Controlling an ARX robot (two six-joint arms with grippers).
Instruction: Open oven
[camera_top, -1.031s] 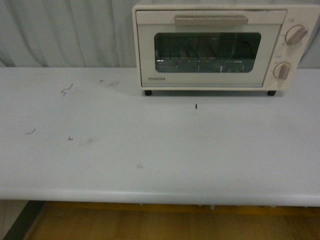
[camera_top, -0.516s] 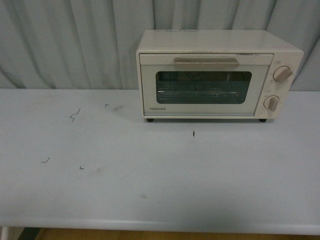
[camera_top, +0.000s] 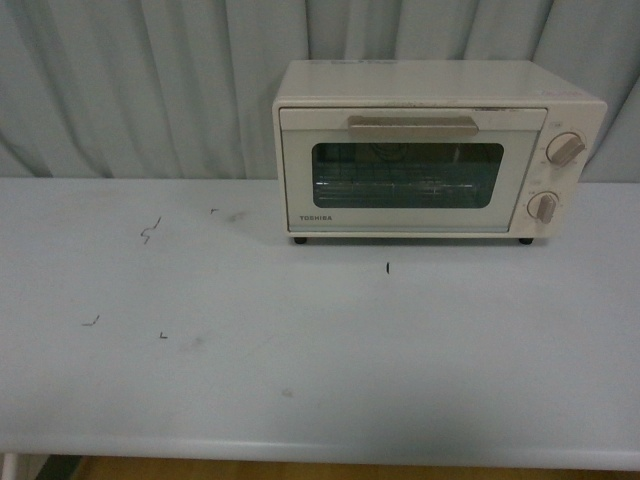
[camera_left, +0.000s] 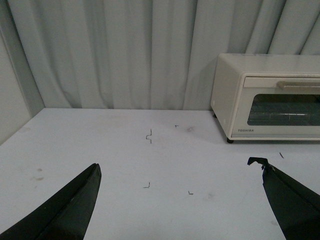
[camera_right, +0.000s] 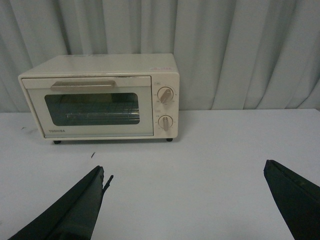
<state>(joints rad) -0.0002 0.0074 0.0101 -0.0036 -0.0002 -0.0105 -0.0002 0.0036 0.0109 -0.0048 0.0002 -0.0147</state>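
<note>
cream-white boxy toaster oven shut | rigid, likely light, may slide | grab beige bar handle | left gripper, right gripper spread

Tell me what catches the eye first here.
A cream TOSHIBA toaster oven stands at the back right of the white table, its door shut under a beige bar handle. The left hand and right hand are open and empty, short of it.

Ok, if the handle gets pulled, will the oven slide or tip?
The oven is small and boxy on little feet on a smooth table, so it may well slide forward. Its handle sits high, so a pull could tip it slightly.
</note>
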